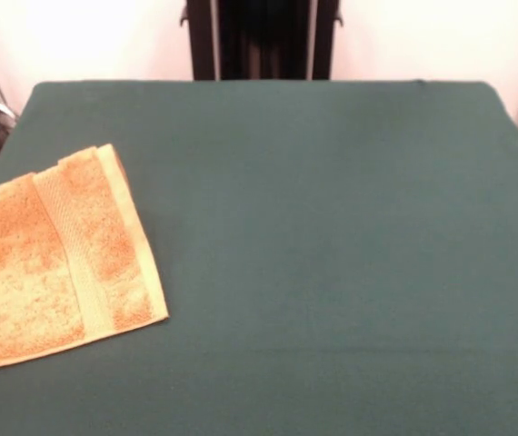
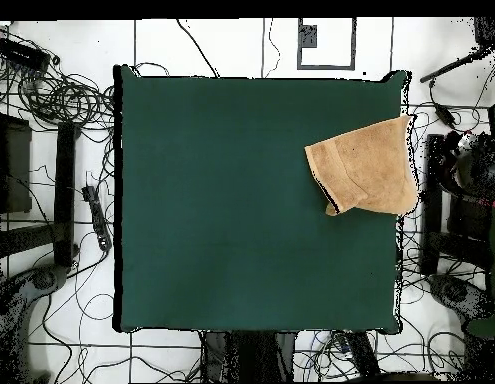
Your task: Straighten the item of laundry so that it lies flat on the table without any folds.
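The orange-tan terry towel [image 1: 50, 259] lies on the dark green table [image 1: 332, 227] at its left edge in the front view, with part of it past the picture's left border. A flat woven band runs near its right edge. In the overhead view the towel [image 2: 363, 166] lies at the table's [image 2: 241, 220] right edge, turned at an angle, with its far right corner reaching the table's rim. It looks folded over; no tag shows. The gripper is in the overhead view only.
The robot's black pedestal [image 1: 261, 38] stands at the table's far side. Cables and equipment [image 2: 51, 150] lie on the floor around the table in the overhead view.
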